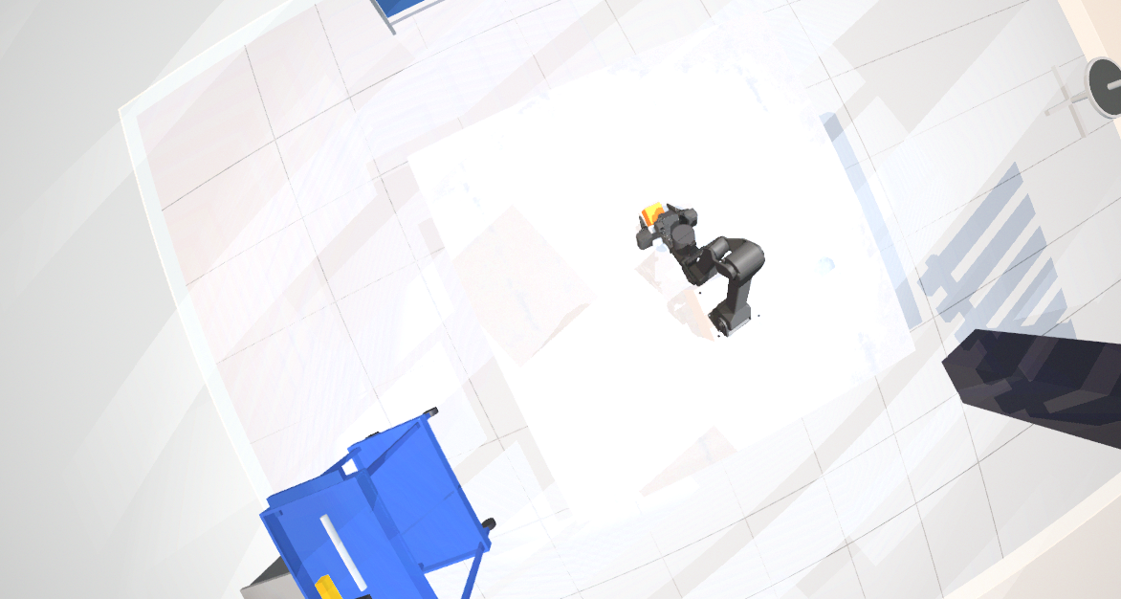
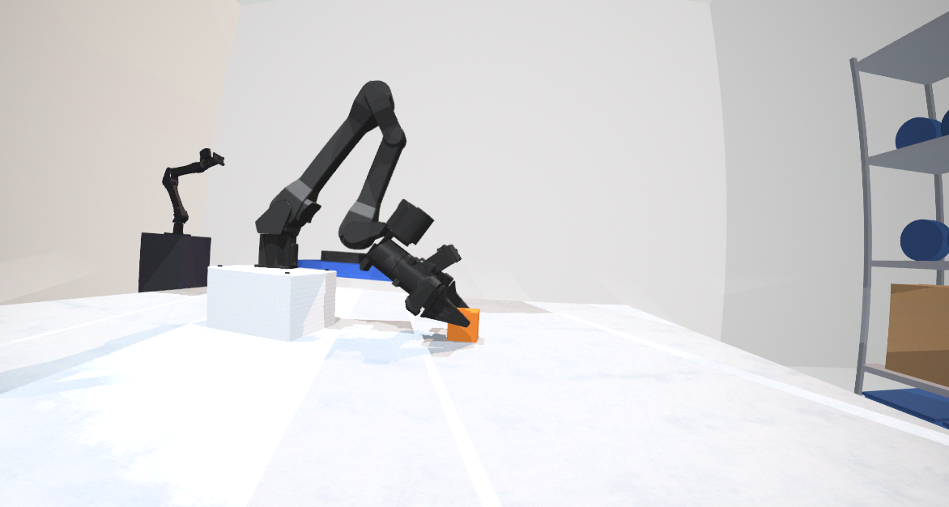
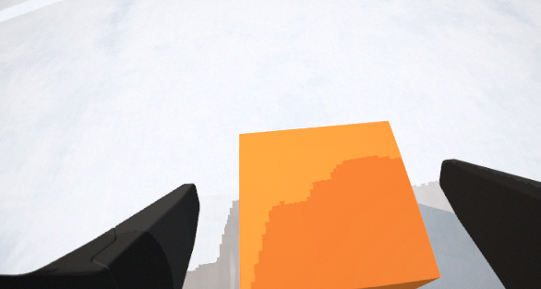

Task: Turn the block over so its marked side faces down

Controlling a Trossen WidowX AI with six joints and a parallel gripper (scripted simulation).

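The orange block [image 1: 652, 210] [image 2: 462, 334] [image 3: 332, 220] sits flat and upright on the white table [image 2: 597, 403]. Its upper face is plain orange in the wrist view, partly shaded. The marked side does not show in any view; the underside and much of the side facing the arm are hidden. My gripper [image 1: 656, 213] [image 2: 468, 315] [image 3: 320, 184] is open and tilted down toward the table. Its fingertips stand on either side of the block, with a gap between each finger and the block in the wrist view.
The arm's white base box [image 2: 248, 300] stands on the table behind the gripper. A blue cart [image 1: 427, 493] is at the lower left of the top view. A grey shelf rack [image 2: 862, 237] stands at the right, and a second arm on a dark pedestal [image 2: 173, 262] is at the far left.
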